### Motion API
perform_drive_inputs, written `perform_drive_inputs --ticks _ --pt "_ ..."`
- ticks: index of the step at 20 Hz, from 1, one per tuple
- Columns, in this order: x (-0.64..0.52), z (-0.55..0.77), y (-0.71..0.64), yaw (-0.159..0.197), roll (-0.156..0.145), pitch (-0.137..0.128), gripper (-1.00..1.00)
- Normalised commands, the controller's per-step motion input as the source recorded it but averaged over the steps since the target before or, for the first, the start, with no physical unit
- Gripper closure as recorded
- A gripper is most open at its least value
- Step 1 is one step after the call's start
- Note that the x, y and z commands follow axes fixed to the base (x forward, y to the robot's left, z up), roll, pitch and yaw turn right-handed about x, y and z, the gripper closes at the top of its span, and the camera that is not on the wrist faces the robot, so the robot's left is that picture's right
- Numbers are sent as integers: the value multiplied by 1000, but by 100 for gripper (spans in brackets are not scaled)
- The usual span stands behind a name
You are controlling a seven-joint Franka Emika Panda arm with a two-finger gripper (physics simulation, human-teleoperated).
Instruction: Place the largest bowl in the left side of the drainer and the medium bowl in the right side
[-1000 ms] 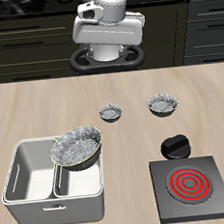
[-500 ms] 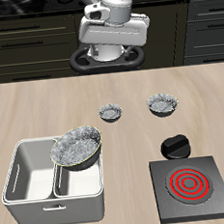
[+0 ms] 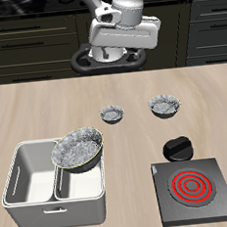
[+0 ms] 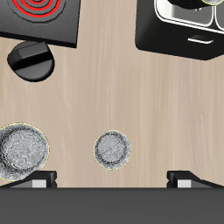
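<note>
Since the earlier frames my arm has drifted sideways and lower above the back edge of the bench; nothing on the bench has shifted.

Near the front edge, the drainer (image 3: 50, 171) stands toward one front corner. The largest bowl (image 3: 78, 149) rests tilted in one of its compartments, against the middle wall and rim. The stove (image 3: 193, 189) occupies the other front corner, with a black knob (image 3: 176, 148) just behind it.

Farther back, mid-bench, the medium bowl (image 3: 165, 105) sits upright beside the tiny bowl (image 3: 112, 113), the two apart.

My end effector (image 4: 112, 179) hangs at the back edge. Its fingers (image 4: 39, 180) stand wide apart, holding nothing.

I judge the medium bowl to be the next target. It lies forward of the end effector, offset to one side, on the far side of the tiny bowl from the drainer. A round bowl has no long axis; any rim point serves. Open bench surrounds it, but the carry to the drainer passes over the tiny bowl.
</note>
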Motion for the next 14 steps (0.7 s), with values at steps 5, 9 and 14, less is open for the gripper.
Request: perform_drive_inputs --ticks 5,9,14 --pt "115 -150 278 -4 18 31 -100" --pt "-65 -196 308 14 29 35 -100" --pt "-61 -180 385 7 41 23 -100"
